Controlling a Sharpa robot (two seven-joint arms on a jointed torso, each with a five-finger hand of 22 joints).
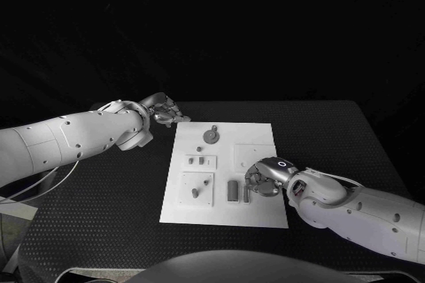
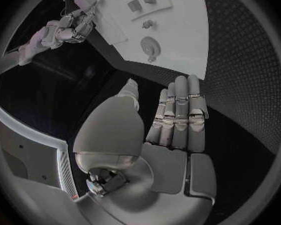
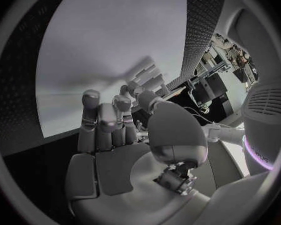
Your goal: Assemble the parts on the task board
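The white task board [image 1: 266,218] lies in the middle of the black table. On it sit a round grey part [image 1: 212,135], two small parts [image 1: 200,161] on a raised square, two little pegs [image 1: 200,188] on another square, and two upright grey blocks [image 1: 238,191]. My left hand [image 1: 164,110] hovers at the board's far left corner; in its wrist view its fingers [image 2: 178,117] lie straight and hold nothing. My right hand [image 1: 266,175] is over the board's right side, next to the grey blocks, its fingers [image 3: 106,120] slightly bent over the board [image 3: 115,50], with nothing in them.
A bare raised square [image 1: 253,154] lies just beyond my right hand. Black table mat [image 1: 106,203] surrounds the board on all sides. In the left wrist view the board [image 2: 184,45], the round part [image 2: 151,46] and my right hand [image 2: 68,27] are seen.
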